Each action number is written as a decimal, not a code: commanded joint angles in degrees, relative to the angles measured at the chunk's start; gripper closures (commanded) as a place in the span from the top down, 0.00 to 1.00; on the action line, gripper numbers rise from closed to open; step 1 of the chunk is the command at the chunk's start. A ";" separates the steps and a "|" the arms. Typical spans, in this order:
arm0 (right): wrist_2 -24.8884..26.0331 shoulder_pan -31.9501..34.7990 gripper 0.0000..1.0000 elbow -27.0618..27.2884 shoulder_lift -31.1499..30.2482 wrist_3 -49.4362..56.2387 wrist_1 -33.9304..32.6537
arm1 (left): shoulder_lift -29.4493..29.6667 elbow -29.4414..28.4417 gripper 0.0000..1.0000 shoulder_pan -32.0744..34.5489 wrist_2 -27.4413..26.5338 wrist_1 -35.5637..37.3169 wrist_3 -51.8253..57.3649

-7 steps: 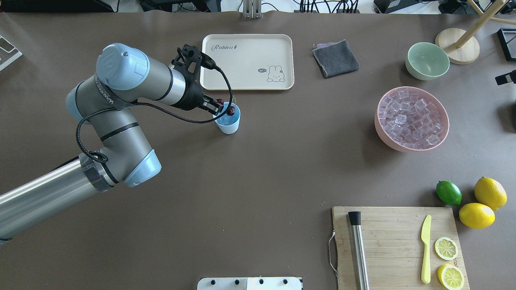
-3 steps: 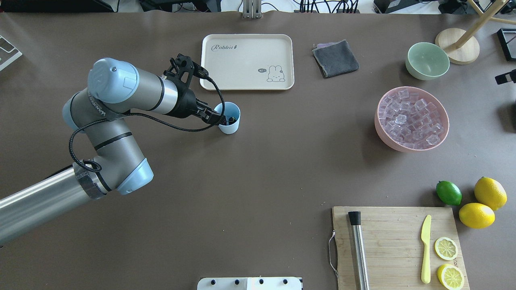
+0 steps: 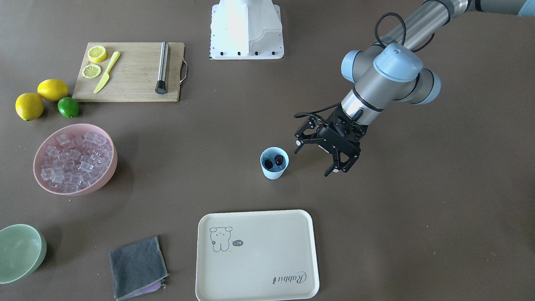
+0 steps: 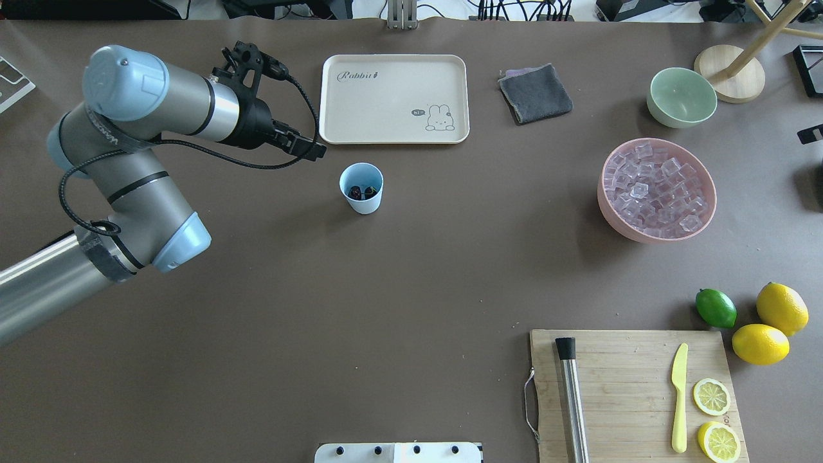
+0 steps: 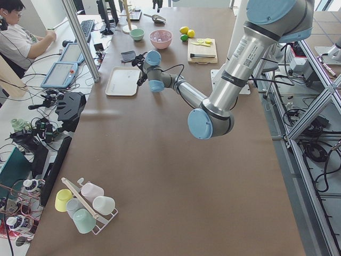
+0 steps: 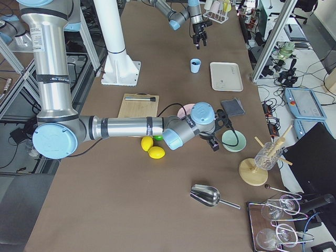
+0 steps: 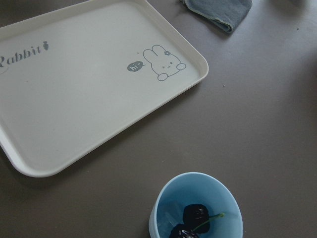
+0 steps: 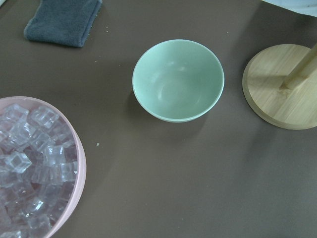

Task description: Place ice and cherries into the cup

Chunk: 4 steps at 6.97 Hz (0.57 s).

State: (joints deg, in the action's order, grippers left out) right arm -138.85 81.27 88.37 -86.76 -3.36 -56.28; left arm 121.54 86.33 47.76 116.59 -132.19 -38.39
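The cherries lie inside the cup; just beside the cup the left end effector hangs wide open, empty; the ice fills a bowl well apart from the cup; the right end effector is wide open.

Bright, even, diffuse light leaves all views sharp, and the pink bowl throws a soft shadow toward nine o'clock overhead.

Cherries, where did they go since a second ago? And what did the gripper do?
The left gripper let go of the cherries; they dropped into the cup. Then it pulled back from the cup, toward the robot's left, open and empty. The cup, the tray and the bowl of ice stayed put.
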 commanded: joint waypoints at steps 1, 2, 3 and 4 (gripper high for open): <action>3.49 1.25 1.00 -0.65 -0.43 0.64 -2.84 | -0.26 0.15 0.98 12.90 9.93 14.41 0.50; 3.58 3.35 1.00 -0.57 0.01 0.81 -5.56 | -0.95 0.06 0.98 17.32 12.67 17.28 0.86; 3.58 4.42 1.00 -0.04 0.54 0.81 -8.98 | -3.92 0.06 0.98 19.80 13.74 17.49 0.77; 3.58 5.21 1.00 0.05 1.32 0.72 -11.46 | -6.30 -0.02 0.98 22.96 14.02 19.40 0.86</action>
State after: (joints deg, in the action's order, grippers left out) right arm -135.33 85.30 88.19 -86.22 -2.59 -64.51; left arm 117.95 86.38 66.94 129.57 -114.89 -37.62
